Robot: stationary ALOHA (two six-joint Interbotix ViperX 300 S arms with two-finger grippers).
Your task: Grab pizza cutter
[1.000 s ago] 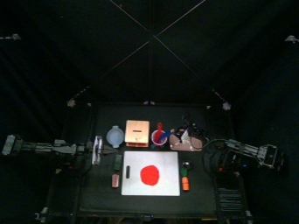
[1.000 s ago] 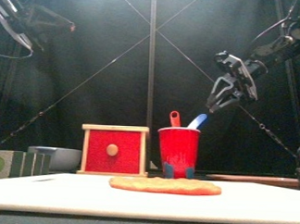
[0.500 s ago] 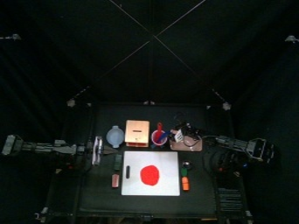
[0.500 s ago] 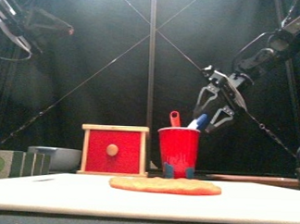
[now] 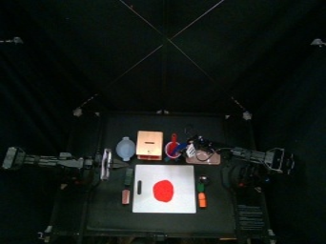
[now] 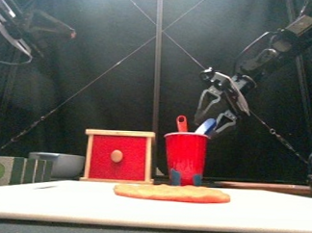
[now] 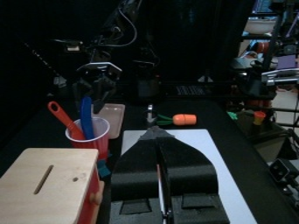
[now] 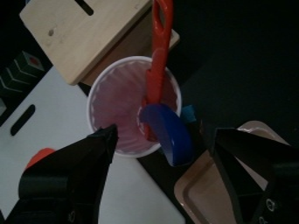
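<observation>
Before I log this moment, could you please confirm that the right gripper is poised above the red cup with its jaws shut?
Not quite: the right gripper is poised above the red cup, but its jaws are spread wide open, not shut. The right wrist view shows them standing apart on either side of the cup and its utensils, and the front view agrees.

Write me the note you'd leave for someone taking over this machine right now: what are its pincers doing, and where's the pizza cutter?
Right pincer: jaws wide open, holding nothing, poised just above the red cup.
Left pincer: jaws together, empty, resting at the table's left side.
Two tools stand in the cup, a red-handled one and a blue-handled one; which is the cutter I cannot tell.
Done: approach over the cup.
Left: lower, close on the cutter's handle, lift it out.
</observation>
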